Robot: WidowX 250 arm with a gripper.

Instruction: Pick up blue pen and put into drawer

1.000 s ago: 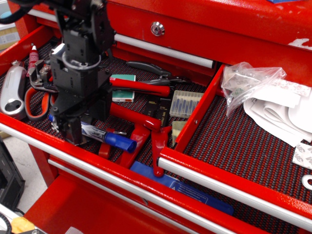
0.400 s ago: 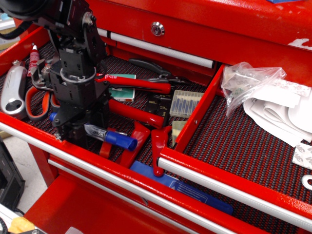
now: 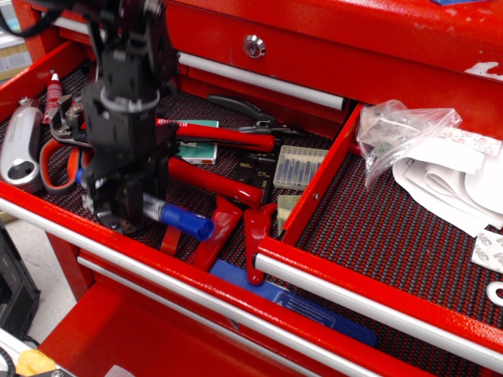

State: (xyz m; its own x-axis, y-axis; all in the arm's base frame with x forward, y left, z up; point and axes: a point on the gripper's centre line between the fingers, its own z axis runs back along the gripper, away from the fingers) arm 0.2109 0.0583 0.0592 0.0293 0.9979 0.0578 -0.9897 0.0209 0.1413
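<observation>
The blue pen (image 3: 182, 221), a marker with a blue cap pointing right, lies at the front of the left tool drawer (image 3: 47, 75). My black gripper (image 3: 126, 214) stands upright over its barrel and looks shut on it; only the cap and a short piece of barrel stick out to the right. The pen's tail shows to the left of the fingers. The drawer with the red-black mesh liner (image 3: 369, 236), white papers (image 3: 448, 181) and a clear bag (image 3: 401, 129) is open to the right, beyond a red divider wall (image 3: 318, 188).
Red-handled pliers (image 3: 212, 181) lie right beside the pen, with more red handles (image 3: 251, 236) in front. A drill-bit case (image 3: 299, 166), a green box (image 3: 196, 149) and a silver tool (image 3: 20, 145) share the left drawer. A flat blue strip (image 3: 299, 302) lies below.
The gripper has come down and closed around the pen's barrel. The pen's cap has shifted slightly left and its angle has changed a little.
</observation>
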